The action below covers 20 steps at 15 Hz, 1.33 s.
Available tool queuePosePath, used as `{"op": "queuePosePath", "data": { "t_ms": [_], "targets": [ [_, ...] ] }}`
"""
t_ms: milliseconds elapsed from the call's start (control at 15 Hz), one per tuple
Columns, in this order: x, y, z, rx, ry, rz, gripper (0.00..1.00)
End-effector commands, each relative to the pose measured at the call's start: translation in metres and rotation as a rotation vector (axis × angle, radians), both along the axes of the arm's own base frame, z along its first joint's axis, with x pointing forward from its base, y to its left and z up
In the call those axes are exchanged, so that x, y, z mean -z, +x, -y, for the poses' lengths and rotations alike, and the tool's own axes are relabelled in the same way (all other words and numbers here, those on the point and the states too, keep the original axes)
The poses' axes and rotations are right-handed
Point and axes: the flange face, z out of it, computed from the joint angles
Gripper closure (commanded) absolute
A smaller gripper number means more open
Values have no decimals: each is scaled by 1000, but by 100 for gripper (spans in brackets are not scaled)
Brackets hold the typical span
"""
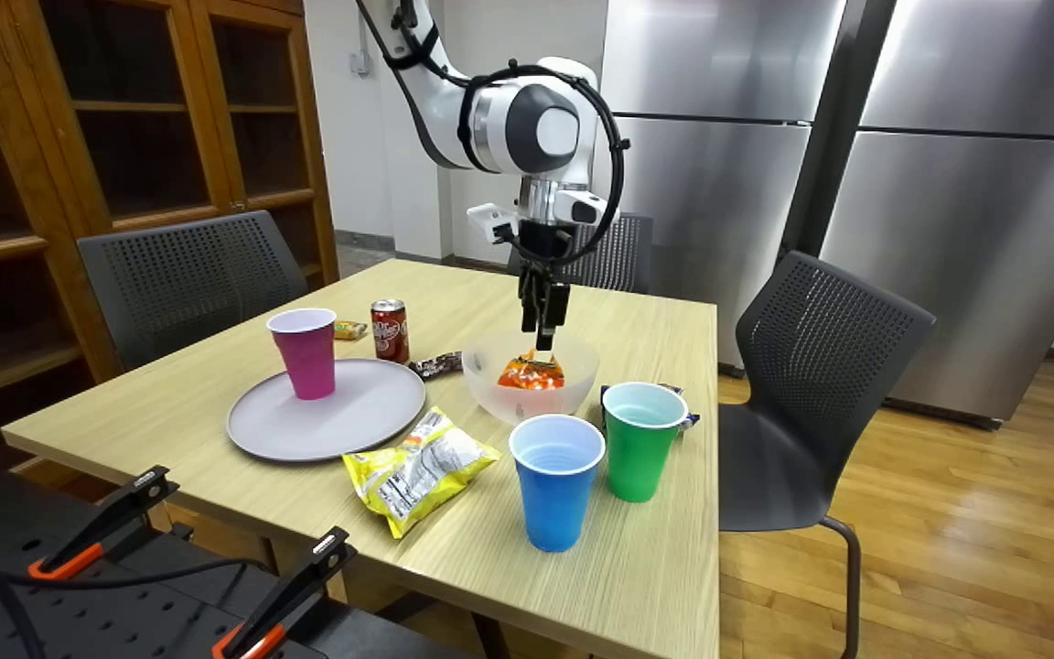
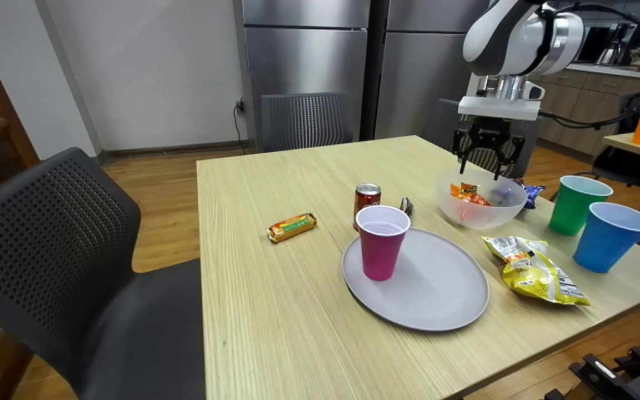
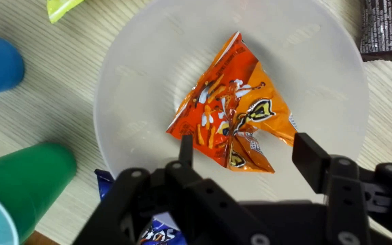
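My gripper (image 3: 245,149) is open and empty, pointing down above a frosted translucent bowl (image 3: 131,102). In both exterior views the fingertips (image 1: 541,333) (image 2: 479,172) hang around the height of the bowl's rim (image 1: 527,409) (image 2: 481,218). A crumpled orange and red snack bag (image 3: 226,102) lies inside the bowl, just beyond the fingertips in the wrist view. It also shows in both exterior views (image 1: 532,373) (image 2: 469,194). No finger touches it. A blue snack bag (image 3: 163,234) beside the bowl is partly hidden by the gripper.
A green cup (image 1: 641,453) and blue cup (image 1: 554,499) stand near the bowl. A yellow bag (image 1: 422,467), dark wrapped bar (image 1: 437,366), red can (image 1: 390,334) and grey plate (image 1: 371,416) with a magenta cup (image 1: 307,361) are around it. A gold-wrapped bar (image 2: 292,226) lies farther off.
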Motion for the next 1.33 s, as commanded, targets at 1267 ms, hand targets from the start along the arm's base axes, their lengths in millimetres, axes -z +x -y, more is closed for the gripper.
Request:
{"op": "queuePosePath", "data": {
  "t_ms": [1267],
  "targets": [
    [-36,-6,9,17,-6,32,0]
  ]
}}
